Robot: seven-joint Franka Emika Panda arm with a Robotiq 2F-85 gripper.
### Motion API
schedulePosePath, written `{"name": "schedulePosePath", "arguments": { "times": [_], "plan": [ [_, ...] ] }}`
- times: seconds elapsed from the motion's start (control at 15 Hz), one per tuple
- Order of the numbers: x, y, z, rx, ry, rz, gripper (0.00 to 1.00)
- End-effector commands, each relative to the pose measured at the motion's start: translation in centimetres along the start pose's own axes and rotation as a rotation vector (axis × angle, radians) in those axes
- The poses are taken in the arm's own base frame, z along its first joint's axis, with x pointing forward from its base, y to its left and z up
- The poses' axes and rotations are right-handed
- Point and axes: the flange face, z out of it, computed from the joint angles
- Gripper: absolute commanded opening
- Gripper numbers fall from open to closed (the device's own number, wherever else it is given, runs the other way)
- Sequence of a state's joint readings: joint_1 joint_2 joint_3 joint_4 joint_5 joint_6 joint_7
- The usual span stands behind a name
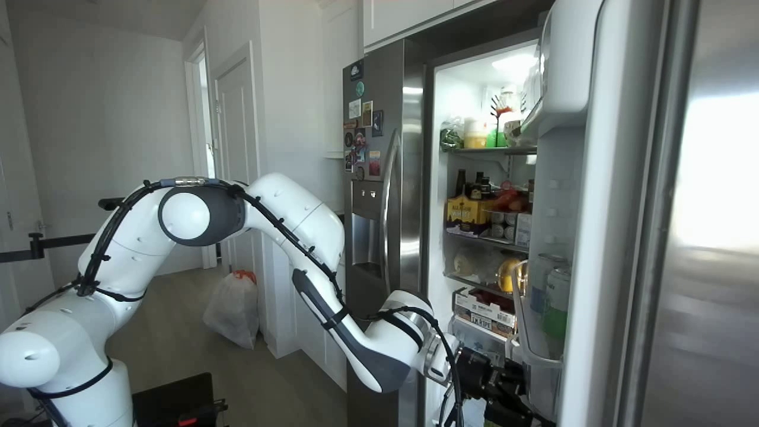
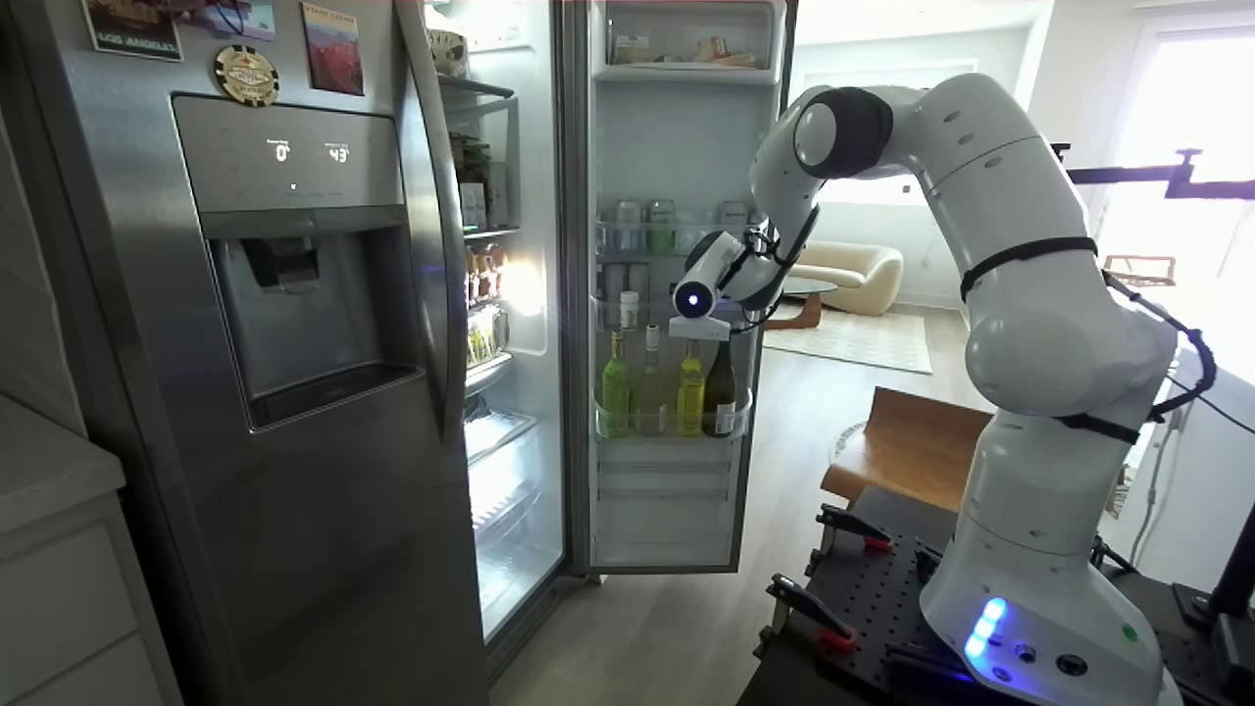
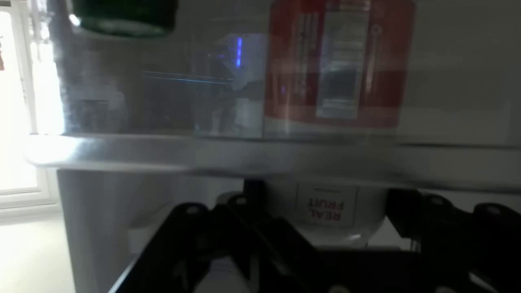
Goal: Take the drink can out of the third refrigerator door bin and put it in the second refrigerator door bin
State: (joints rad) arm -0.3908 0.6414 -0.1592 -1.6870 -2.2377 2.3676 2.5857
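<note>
The wrist view stands upside down. The drink can [image 3: 325, 209] is upright, with its red body behind the clear wall of the third door bin [image 3: 122, 152] and its pale top part on the bin's open side. My gripper [image 3: 328, 199] has a black finger against each side of that pale part, shut on it. I cannot tell if the can is lifted. The gripper also shows in an exterior view [image 1: 513, 397], with its tips hidden by the door bins. The can is hidden in both exterior views. The second door bin [image 2: 613, 238] is just above the gripper and holds several cans.
Several bottles, among them a green one [image 2: 616, 397] and a yellow one [image 2: 689, 397], stand in the bin below. A white-capped bottle [image 2: 628, 312] is beside the gripper. A dark green object [image 3: 122, 18] shows near it in the wrist view. The fridge shelves [image 1: 474, 237] are loaded.
</note>
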Motion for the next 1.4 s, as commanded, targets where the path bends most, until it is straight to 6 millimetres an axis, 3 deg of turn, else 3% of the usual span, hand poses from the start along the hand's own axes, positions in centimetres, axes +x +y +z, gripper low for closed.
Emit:
{"name": "schedulePosePath", "arguments": {
  "times": [0.0,0.4,1.0,1.33],
  "plan": [
    [2.5,-0.9,-0.6,0.062,0.044,0.04,0.47],
    [2.9,-1.8,-1.9,0.138,0.063,0.058,0.47],
    [1.2,2.1,-2.4,0.091,0.211,0.026,0.47],
    [0.3,2.1,-4.9,0.041,0.312,-0.026,0.47]
  ]
}}
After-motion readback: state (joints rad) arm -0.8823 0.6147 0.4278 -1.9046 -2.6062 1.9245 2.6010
